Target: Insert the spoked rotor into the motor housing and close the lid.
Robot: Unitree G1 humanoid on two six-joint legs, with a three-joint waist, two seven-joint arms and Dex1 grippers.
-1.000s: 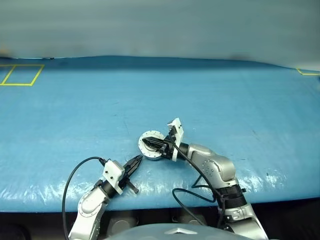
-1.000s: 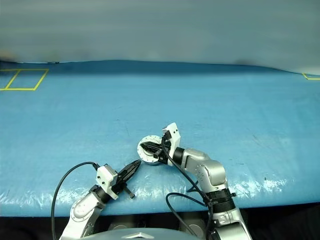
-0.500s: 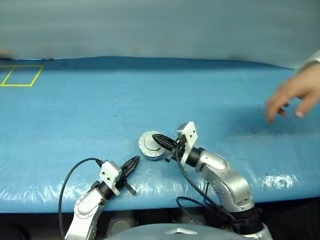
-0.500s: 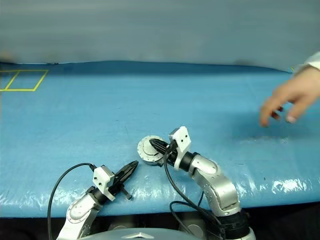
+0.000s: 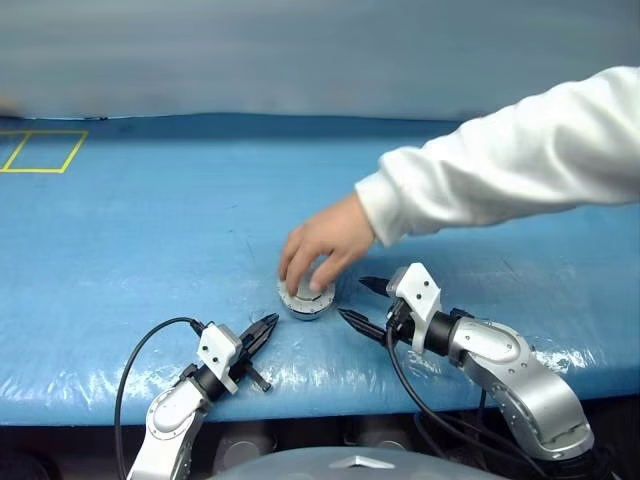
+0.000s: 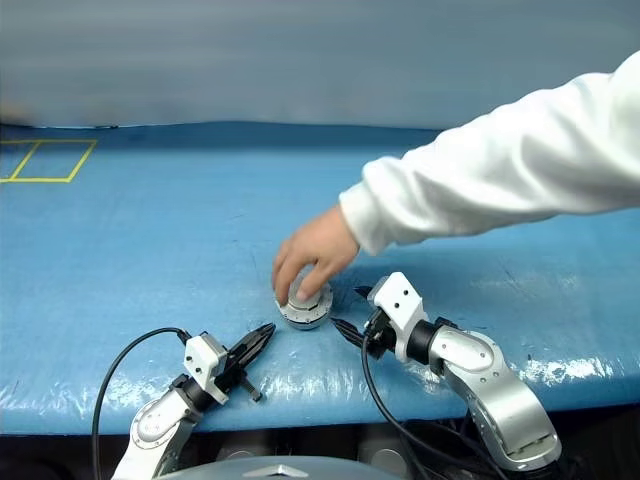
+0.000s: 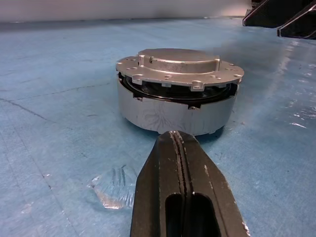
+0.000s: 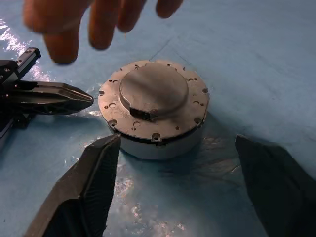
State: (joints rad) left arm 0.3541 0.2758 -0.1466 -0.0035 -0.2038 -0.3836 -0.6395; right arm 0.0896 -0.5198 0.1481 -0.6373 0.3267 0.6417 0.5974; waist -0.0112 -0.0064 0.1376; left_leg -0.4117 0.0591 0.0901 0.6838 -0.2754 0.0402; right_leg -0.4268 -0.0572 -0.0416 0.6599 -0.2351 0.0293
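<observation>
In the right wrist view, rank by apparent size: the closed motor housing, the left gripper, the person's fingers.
1. Motor housing, lid down.
2 and 3. The left gripper and the person's fingers look about alike; both are cut off by the frame edge, so I won't rank them.

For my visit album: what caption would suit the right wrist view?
Open right gripper faces the motor housing with its lid down, a person's hand above it.

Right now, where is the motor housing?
The housing sits on the blue table, near its front edge, between the two grippers, under a person's hand.
</observation>
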